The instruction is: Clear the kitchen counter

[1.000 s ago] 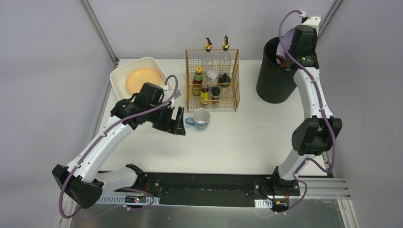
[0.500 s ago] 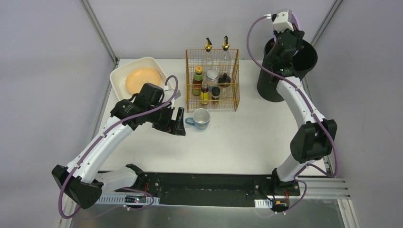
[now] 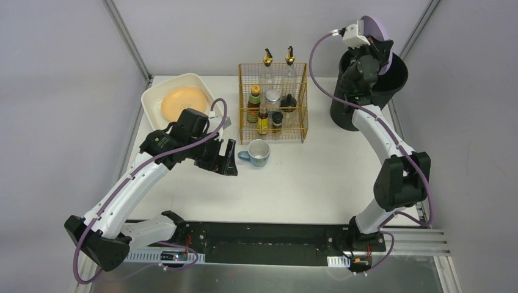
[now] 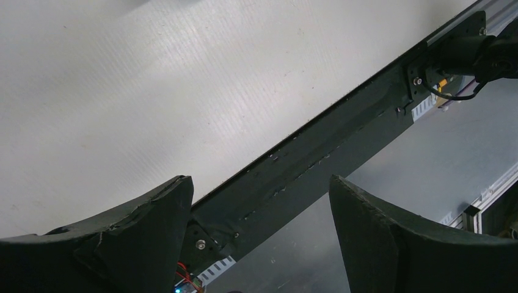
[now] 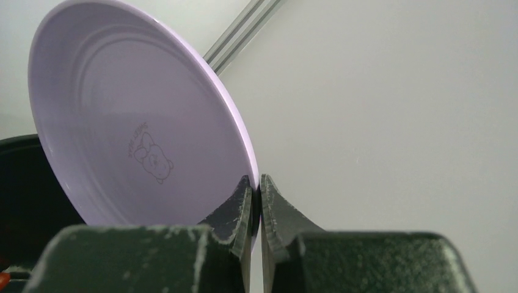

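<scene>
The white kitchen counter (image 3: 317,177) carries a white mug with a blue handle (image 3: 259,152) near its middle. Just left of the mug, my left gripper (image 3: 231,157) stands open and holds nothing; in the left wrist view its fingers (image 4: 259,183) frame bare counter (image 4: 153,91) and the black front rail. My right gripper (image 3: 374,47) is raised above the black bin (image 3: 348,110) at the back right. It is shut on the rim of a lilac plate (image 5: 134,122), pinched between the jaws (image 5: 256,180) and held on edge. The plate (image 3: 371,25) shows lilac over the bin's mouth.
A white basin (image 3: 149,97) holding an orange plate (image 3: 183,102) sits at the back left. A gold wire rack (image 3: 273,104) of bottles and jars stands behind the mug. The black rail (image 3: 262,235) with both arm bases runs along the front edge.
The right arm has risen from the bin's mouth and swung left, so the lilac plate now stands higher on edge. The left arm has barely moved.
</scene>
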`<state>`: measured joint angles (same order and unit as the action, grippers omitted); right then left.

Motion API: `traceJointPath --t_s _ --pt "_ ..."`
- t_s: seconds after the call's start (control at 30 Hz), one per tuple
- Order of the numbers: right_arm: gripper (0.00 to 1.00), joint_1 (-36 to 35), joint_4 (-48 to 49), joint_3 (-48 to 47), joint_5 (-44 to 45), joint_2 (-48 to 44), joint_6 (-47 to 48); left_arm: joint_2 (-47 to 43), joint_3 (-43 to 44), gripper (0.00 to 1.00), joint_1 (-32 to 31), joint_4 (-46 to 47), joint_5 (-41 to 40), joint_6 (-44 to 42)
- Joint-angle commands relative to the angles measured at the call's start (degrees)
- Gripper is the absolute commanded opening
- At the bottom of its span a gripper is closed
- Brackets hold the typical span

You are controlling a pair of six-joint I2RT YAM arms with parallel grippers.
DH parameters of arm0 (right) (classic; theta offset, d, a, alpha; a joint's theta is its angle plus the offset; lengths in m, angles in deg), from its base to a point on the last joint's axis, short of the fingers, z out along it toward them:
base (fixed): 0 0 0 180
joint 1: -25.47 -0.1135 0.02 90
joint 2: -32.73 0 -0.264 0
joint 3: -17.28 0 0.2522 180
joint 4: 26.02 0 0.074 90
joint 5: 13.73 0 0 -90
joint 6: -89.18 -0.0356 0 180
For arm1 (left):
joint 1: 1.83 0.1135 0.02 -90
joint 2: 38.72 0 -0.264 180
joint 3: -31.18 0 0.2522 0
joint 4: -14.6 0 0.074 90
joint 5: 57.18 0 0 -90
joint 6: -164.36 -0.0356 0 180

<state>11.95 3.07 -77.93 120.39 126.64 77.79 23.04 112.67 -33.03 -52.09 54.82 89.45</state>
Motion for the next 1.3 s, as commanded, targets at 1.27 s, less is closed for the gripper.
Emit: traceJointPath --t_s 1.27 --pt "0.00 -16.9 -69.5 -8.4 -22.4 -26.9 -84.2 -8.0 6.3 0.99 -0.7 6.5 -5.0 12.1"
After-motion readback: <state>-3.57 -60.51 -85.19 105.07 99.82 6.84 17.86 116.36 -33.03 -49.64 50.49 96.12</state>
